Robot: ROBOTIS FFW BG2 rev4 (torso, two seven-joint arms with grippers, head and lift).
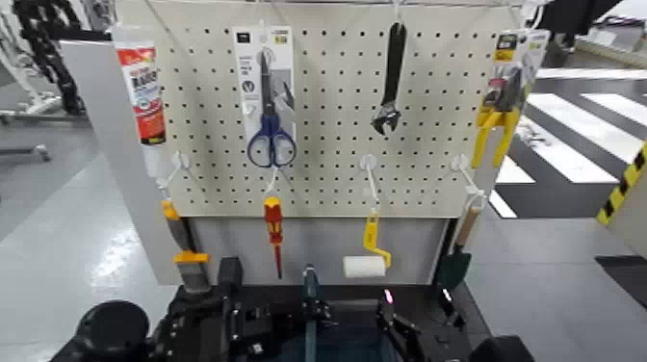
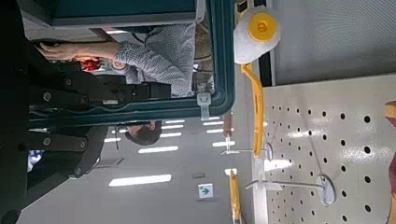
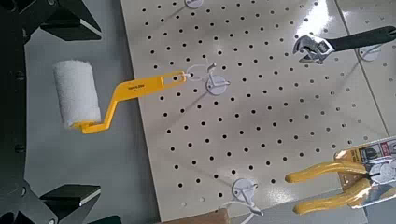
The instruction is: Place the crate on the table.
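Low at the left of the head view, the robot's black left arm reaches inward to the bottom centre. Above it, a white, red and black tube [image 1: 146,96] hangs at the left edge of a cream pegboard [image 1: 332,125], with orange-and-dark hand tools [image 1: 193,262] below. Next come blue-handled scissors [image 1: 271,120] on a card and, beneath them, a red-and-yellow screwdriver [image 1: 275,233].

At bottom centre, the upright central handle of the dark blue-grey crate [image 1: 310,281] stands in front of the grey panel. The left gripper [image 1: 311,313] is closed on that handle. The crate is low over the dark table [image 1: 258,292]; whether it touches the surface I cannot tell. In the left wrist view, a person's hand [image 2: 77,50] and a patterned sleeve [image 2: 168,58] show within the outline of the crate's handle.

Farther right, a black-handled adjustable wrench [image 1: 390,77] hangs above a yellow-handled paint roller [image 1: 369,255]. Below the roller and just to its right, the right gripper [image 1: 418,302] stands open and empty, apart from the crate. Last come yellow-handled pliers [image 1: 501,101] and, lower, a green trowel [image 1: 455,265].
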